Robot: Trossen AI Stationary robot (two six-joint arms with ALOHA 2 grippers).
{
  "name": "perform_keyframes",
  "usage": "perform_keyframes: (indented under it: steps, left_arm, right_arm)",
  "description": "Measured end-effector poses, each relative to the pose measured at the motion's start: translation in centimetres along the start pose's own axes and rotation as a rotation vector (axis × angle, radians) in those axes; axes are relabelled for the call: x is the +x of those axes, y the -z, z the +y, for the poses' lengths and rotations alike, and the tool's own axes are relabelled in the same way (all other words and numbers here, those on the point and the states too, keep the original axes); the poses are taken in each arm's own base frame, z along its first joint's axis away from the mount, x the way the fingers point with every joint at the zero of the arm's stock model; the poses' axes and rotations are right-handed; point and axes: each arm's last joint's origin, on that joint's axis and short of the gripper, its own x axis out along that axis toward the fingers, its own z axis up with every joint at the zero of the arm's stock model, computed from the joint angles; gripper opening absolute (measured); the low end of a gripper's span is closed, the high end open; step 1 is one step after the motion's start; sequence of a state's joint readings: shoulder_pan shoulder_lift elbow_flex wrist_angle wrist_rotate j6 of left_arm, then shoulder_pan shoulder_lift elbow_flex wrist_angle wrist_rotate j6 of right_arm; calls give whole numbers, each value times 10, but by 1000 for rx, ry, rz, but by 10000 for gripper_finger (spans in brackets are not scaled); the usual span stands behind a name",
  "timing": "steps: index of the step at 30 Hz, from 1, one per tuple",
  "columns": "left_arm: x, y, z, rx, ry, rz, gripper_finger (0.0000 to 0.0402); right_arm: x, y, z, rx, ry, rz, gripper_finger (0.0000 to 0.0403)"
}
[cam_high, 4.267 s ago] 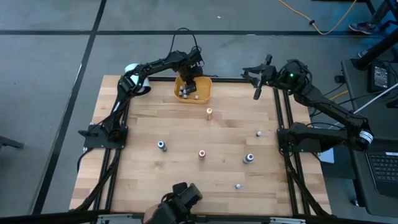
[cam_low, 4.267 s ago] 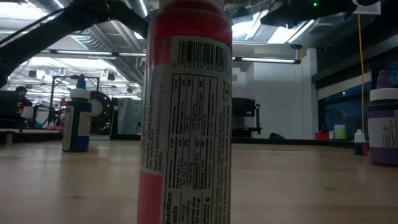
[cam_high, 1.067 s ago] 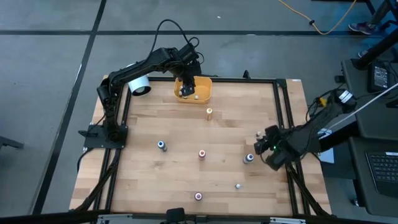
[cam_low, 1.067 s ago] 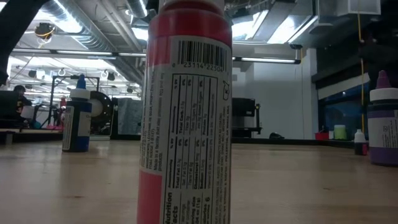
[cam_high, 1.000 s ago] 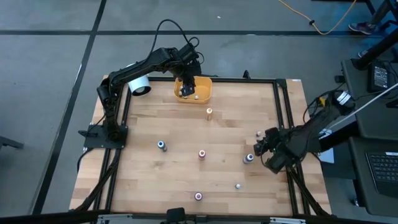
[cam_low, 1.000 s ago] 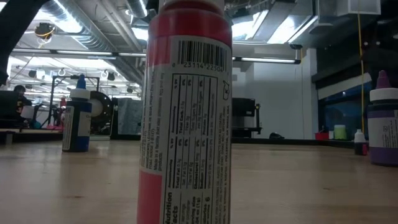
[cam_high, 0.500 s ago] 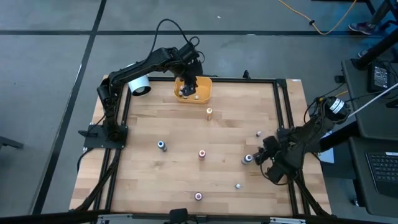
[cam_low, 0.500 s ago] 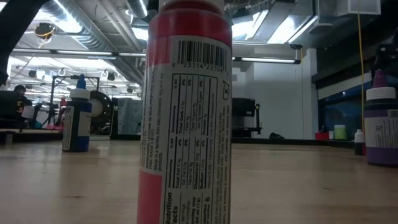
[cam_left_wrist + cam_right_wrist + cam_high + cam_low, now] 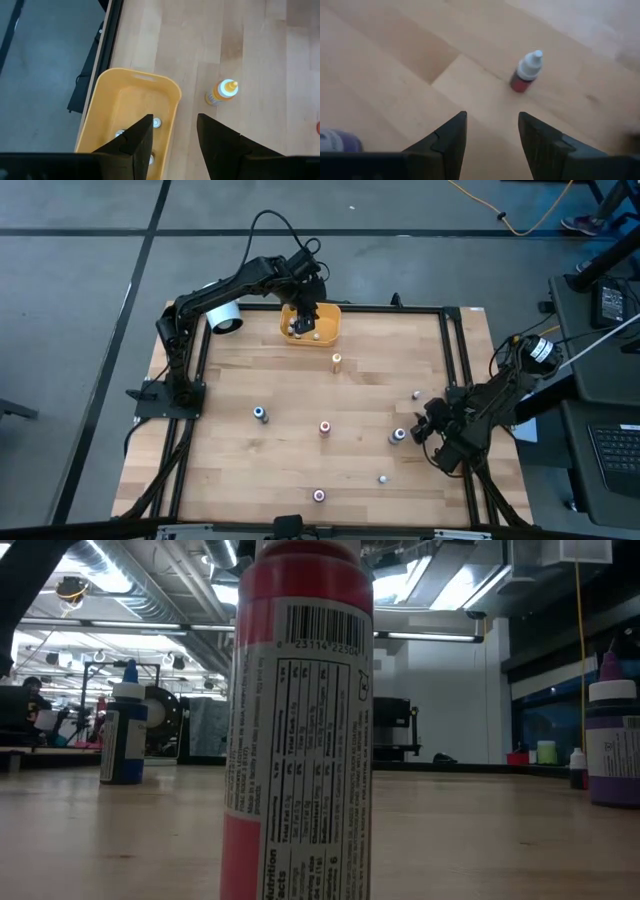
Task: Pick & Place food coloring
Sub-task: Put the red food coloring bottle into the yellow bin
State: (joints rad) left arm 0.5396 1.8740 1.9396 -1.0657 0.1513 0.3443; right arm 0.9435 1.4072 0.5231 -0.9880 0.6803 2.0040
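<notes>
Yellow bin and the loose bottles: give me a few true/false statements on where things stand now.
1. The left gripper hangs over the yellow bin. True.
2. The bin is empty. False: the left wrist view shows small white-capped bottles inside.
3. An orange-capped bottle stands on the table just outside the bin. True.
4. The right gripper holds a bottle. False: its fingers are open with nothing between them; a purple bottle stands close beside it.
5. All bottles are off the table. False: several are scattered across the wood.
</notes>
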Motion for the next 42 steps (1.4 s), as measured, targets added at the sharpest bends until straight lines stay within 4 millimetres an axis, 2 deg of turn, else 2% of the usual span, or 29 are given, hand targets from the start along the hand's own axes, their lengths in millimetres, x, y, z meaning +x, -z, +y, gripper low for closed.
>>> perform_keyframes:
  steps: [7, 21, 35, 42]
  left_arm:
    - [0, 0, 0, -9, 0, 0, 148]
    - [0, 0, 0, -26, -1, 0, 148]
    - [0, 0, 0, -19, -3, 0, 148]
    - [0, -2, 1, -14, -10, -22, 148]
  right_arm:
    - [17, -1, -9, 37, 38, -24, 180]
    - [37, -4, -14, 114, 66, -39, 180]
    - [42, -7, -13, 151, 67, -51, 181]
    - [44, -9, -10, 167, 54, -49, 219]
